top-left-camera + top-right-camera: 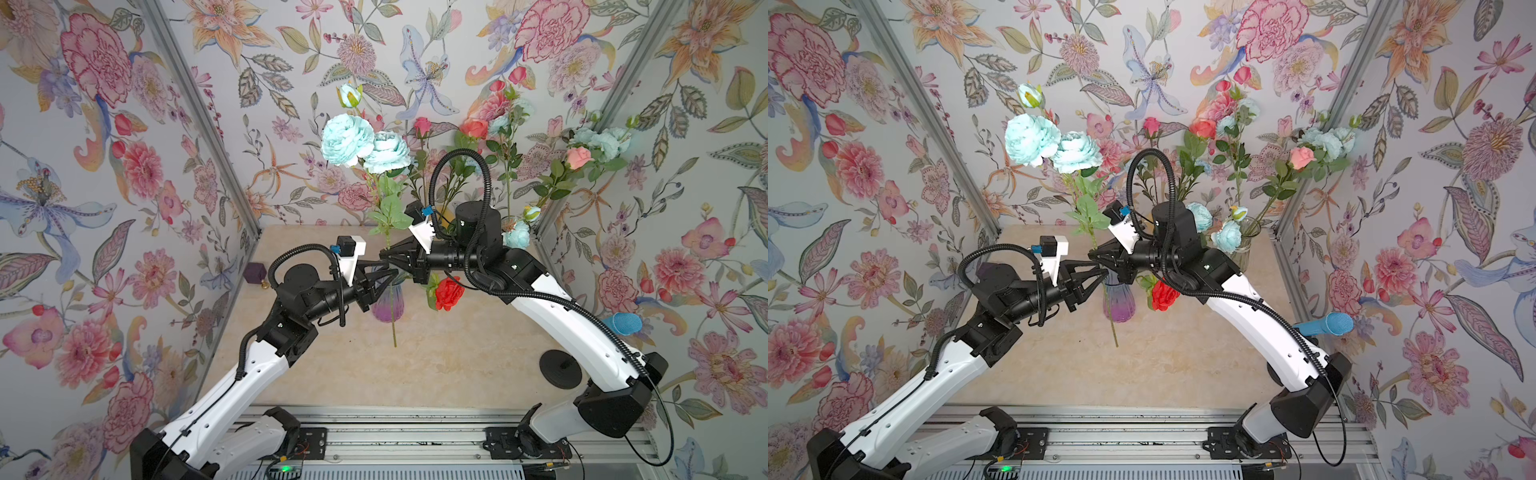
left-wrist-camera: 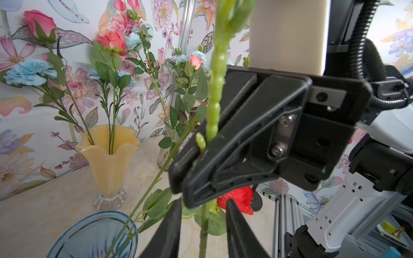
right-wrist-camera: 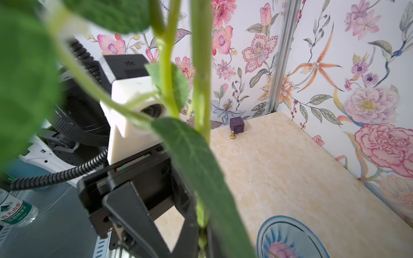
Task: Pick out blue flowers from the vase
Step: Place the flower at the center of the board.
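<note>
Bottle (image 3: 14,211) reads 农夫山泉; right fingers (image 2: 223,160) clamp stem (image 2: 215,93).

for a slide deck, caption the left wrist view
Right hand shut on a knobbly green plastic flower stem; left hand open around it; yellow glass vase of flowers behind.

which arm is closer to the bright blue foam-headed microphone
Right. The right arm passes close beside the blue foam-headed microphone; the left arm is far off on the opposite side.
</note>
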### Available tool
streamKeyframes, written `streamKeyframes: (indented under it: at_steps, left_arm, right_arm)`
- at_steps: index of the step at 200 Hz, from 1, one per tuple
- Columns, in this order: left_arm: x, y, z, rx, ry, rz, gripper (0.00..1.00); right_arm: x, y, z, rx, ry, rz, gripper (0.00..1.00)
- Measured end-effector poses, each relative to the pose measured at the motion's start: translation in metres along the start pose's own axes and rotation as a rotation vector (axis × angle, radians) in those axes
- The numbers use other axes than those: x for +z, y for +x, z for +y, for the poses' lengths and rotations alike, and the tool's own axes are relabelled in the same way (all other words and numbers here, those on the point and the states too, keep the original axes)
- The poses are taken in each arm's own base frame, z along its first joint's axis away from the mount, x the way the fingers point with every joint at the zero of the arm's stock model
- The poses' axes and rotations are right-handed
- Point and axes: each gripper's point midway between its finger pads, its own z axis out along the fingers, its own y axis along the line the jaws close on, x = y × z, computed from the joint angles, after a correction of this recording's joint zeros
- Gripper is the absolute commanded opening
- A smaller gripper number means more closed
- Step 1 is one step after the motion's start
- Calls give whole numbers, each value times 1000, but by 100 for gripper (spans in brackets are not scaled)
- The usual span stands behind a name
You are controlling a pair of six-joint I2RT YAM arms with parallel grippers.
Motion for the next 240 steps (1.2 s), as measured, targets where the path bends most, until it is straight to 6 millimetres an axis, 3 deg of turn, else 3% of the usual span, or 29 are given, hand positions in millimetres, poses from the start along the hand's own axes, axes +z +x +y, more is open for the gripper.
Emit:
streamKeyframes:
  at_steps: [90,100,130,154,201,240]
  left_arm:
    - [0,2,1,9,-4,10,0]
    - [0,2,2,12,-14,17,0]
    - [-3,-1,17,31,-112,47,0]
    - [-9,-11,38,58,-250,76,0]
    - [-23,-28,91,105,-531,159,0]
    - [-45,-12,159,97,-775,301,0]
  right_arm:
    - [2,0,-1,-6,14,1,0]
    - [2,0,-2,-6,18,1,10]
    - [3,-3,-5,-14,31,-13,57]
    - [5,-11,-8,-17,47,-56,79]
    - [3,7,-14,16,86,-115,100]
    - [1,33,-9,54,80,-204,100]
